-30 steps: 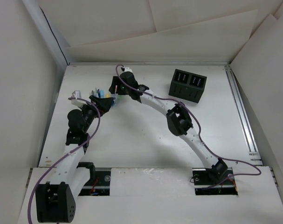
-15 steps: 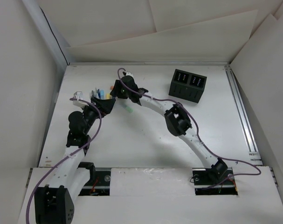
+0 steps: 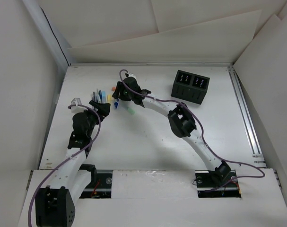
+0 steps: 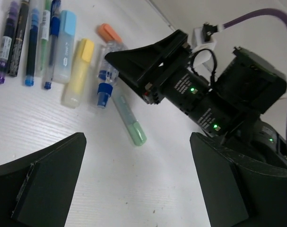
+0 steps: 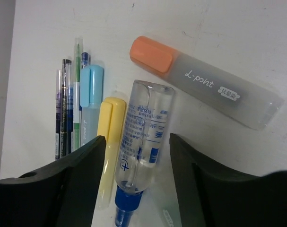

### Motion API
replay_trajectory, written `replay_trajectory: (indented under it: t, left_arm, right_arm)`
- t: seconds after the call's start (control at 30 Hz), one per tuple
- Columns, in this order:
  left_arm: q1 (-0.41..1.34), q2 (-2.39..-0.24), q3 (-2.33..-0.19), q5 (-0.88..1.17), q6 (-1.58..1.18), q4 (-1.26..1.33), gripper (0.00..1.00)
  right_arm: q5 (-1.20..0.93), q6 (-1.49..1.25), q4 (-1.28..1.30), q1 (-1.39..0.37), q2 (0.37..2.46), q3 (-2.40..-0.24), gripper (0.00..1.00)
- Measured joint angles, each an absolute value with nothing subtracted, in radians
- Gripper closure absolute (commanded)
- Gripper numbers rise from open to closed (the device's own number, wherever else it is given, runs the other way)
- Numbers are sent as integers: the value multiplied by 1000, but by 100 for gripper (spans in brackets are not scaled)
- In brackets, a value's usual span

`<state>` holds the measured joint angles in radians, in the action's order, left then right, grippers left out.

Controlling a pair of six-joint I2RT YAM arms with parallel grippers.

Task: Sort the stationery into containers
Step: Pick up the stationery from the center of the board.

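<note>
- Grabbing looks to be the step in hand. The right gripper is set down over the clear glue bottle with its jaws spread, one finger on each side. Nothing seems to be pinched yet.
- The bottle is laid flat on the table, between the yellow highlighter and the orange highlighter.
- The left gripper is held wide open and empty, near the pile.
- The thin pens are lined up beside the light blue highlighter.
- The organizer box is parked well apart, toward the far right. What's inside it can't be made out.
- Next, the jaws probably need to be closed on the bottle alone. The yellow highlighter is right by one finger and could get caught too. Then a carry across to the box is called for.
</note>
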<state>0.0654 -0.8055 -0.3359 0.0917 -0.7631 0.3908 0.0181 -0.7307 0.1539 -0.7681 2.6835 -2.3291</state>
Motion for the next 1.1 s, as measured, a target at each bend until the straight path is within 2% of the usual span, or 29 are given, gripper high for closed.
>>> replay_trajectory:
  t: [0.03,0.1,0.13,0.2,0.27,0.33,0.57,0.9,1.1]
  left_arm:
    - [65,-816,-336,88,-763,387,10]
    - [65,-831,-335,88,-763,384,10]
    - [65,-835,-335,89,-763,384,10]
    - [65,-838,-335,89,-763,385,10]
    - [65,-839,-335,89,-762,386,10]
    - [65,-842,-335,89,-760,387,10]
    - [65,-860,-335,90,-756,392,10]
    - [65,-828,-322,108,-751,405,10]
    - [65,-826,-303,188,-742,467,12]
  right_arm:
    - [19,-727,155,-768,2682,-2329,40]
    - [19,-718,157,-768,2682,-2329,56]
    - [19,-717,165,-768,2682,-2329,68]
    - [16,-718,167,-768,2682,-2328,77]
    - [15,-718,164,-768,2680,-2324,80]
    - [13,-718,163,-768,2676,-2317,87]
    - [-30,-715,154,-768,2588,-2189,92]
    - [-85,-738,2,-761,2245,-1891,94]
    - [-110,-751,-137,-710,2023,-1703,94]
